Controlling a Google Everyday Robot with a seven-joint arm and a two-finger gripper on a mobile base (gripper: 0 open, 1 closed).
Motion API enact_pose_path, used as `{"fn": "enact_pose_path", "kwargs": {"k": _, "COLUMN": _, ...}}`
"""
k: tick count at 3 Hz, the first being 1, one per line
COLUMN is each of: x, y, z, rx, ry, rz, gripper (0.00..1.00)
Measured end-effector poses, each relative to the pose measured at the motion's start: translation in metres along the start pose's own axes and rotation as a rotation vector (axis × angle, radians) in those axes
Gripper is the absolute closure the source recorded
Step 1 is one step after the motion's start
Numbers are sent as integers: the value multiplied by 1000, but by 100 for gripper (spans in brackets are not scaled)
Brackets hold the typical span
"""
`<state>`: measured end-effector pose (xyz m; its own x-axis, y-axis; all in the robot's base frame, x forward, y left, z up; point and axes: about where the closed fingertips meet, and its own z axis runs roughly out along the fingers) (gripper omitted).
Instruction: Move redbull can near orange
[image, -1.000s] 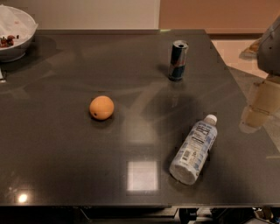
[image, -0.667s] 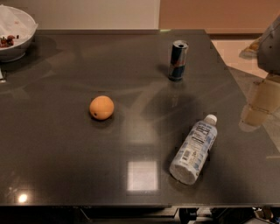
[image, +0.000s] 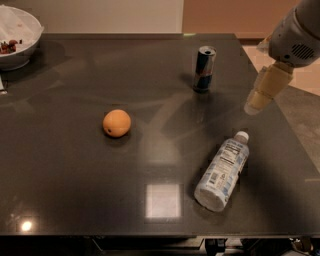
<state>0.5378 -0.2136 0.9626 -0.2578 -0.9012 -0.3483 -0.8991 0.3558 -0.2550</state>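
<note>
The redbull can (image: 204, 68) stands upright at the far middle-right of the dark table (image: 75, 190). The orange (image: 116, 123) sits left of centre, well apart from the can. My gripper (image: 262, 97) hangs at the right edge of the view, above the table's right side, to the right of the can and a little nearer the camera. It holds nothing that I can see.
A clear plastic bottle (image: 222, 171) with a white label lies on its side at the front right. A white bowl (image: 15, 36) stands at the far left corner. The table's right edge runs just under my gripper.
My arm has moved left and inward over the table's right side, toward the can. The can, orange and bottle have not moved.
</note>
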Motion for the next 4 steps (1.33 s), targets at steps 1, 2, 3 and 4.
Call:
{"fn": "enact_pose_path", "kwargs": {"k": 1, "x": -13, "y": -34, "z": 27, "rx": 11, "ry": -73, "rz": 35, "gripper": 0}}
{"fn": "enact_pose_path", "kwargs": {"k": 2, "x": -28, "y": -65, "z": 56, "rx": 19, "ry": -147, "rz": 72, "gripper": 0}}
{"fn": "enact_pose_path", "kwargs": {"k": 3, "x": -43, "y": -95, "z": 85, "rx": 8, "ry": -201, "rz": 105, "gripper": 0}}
{"fn": "enact_pose_path", "kwargs": {"k": 4, "x": -56, "y": -119, "z": 107, "rx": -1, "ry": -236, "rz": 128, "gripper": 0}}
